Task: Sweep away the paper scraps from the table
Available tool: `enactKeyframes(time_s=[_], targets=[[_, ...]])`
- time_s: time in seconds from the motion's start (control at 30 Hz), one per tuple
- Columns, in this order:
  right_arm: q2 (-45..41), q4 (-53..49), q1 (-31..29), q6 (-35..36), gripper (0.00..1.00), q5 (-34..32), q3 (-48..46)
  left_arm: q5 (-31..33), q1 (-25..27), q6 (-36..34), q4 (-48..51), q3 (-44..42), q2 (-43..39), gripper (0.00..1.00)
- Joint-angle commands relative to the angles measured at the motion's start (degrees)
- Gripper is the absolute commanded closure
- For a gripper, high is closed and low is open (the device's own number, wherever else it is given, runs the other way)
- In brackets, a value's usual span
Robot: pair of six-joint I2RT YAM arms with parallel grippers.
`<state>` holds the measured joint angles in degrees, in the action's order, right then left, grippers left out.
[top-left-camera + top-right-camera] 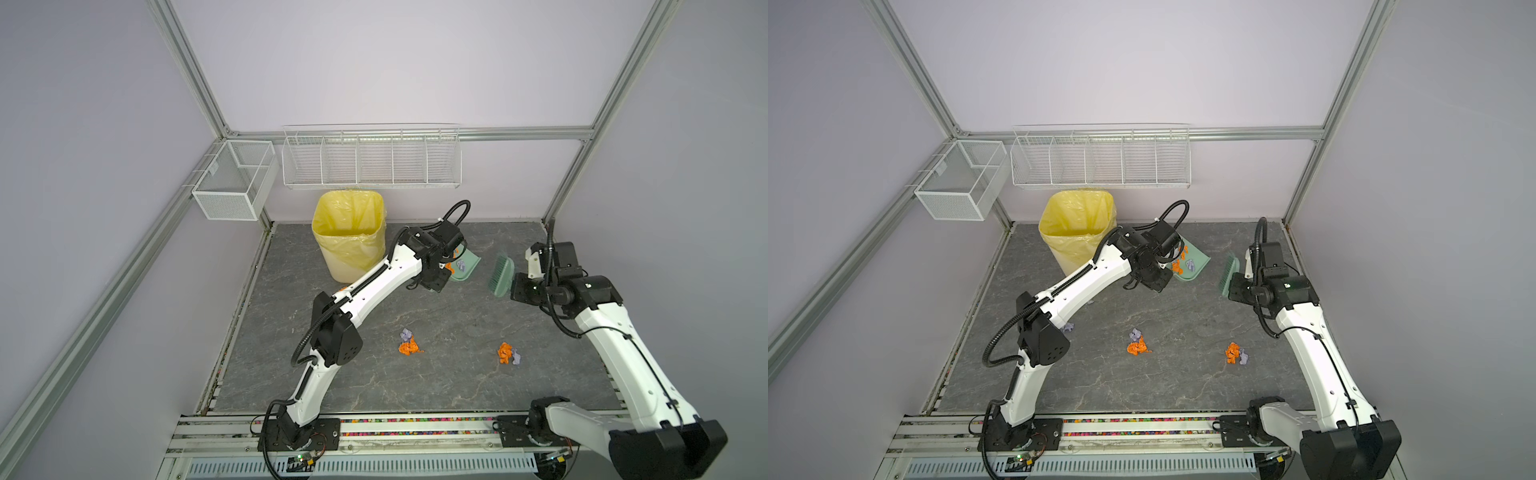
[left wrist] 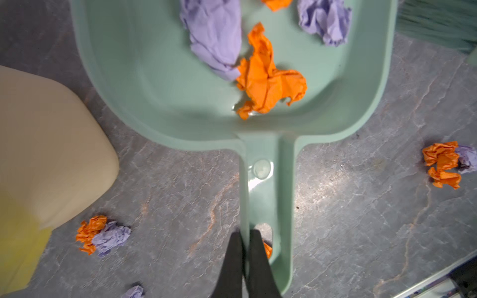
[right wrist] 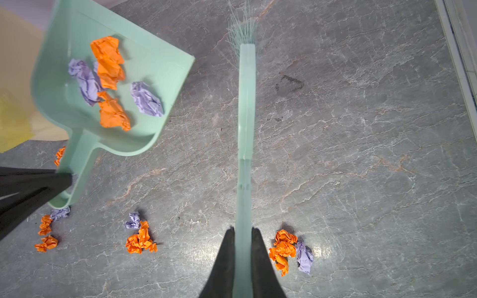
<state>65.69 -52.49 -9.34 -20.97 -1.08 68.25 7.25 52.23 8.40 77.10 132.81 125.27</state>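
My left gripper (image 2: 245, 233) is shut on the handle of a pale green dustpan (image 2: 154, 77), which is raised over the table (image 1: 457, 374) beside the bin. Several orange and lavender paper scraps (image 2: 268, 82) lie in the pan (image 3: 64, 98). My right gripper (image 3: 244, 231) is shut on the handle of a green brush (image 3: 246, 103), bristles pointing away, to the right of the dustpan (image 1: 467, 266) in both top views. More paper scraps lie on the table in small clusters (image 1: 409, 345) (image 1: 509, 353) (image 1: 1138, 344) (image 1: 1236, 353), with another cluster (image 3: 47, 229) near the left arm.
A bin (image 1: 349, 237) lined with a yellow bag stands open at the back left of the table, just left of the dustpan. White wire baskets (image 1: 372, 160) (image 1: 235, 178) hang on the back and left walls. Aluminium rails frame the table.
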Motion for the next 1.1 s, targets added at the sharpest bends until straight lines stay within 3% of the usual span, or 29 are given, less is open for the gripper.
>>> enactKeyframes(time_s=[0.0,0.63,1.07], targets=[[-0.9,1.0,0.3,0.0,0.93,1.0,-0.1,3.6,0.0,0.7,3.7,2.0,-0.6,1.0],[-2.1,2.4,0.5,-0.3,0.94,2.7,-2.9,7.0,-0.3,-1.6,8.6,8.3,-3.4,1.0],[-1.3,2.9,0.5,-0.4,0.93,3.7,-3.7,6.9,-5.0,-2.4,11.3,12.2,-5.5,1.0]])
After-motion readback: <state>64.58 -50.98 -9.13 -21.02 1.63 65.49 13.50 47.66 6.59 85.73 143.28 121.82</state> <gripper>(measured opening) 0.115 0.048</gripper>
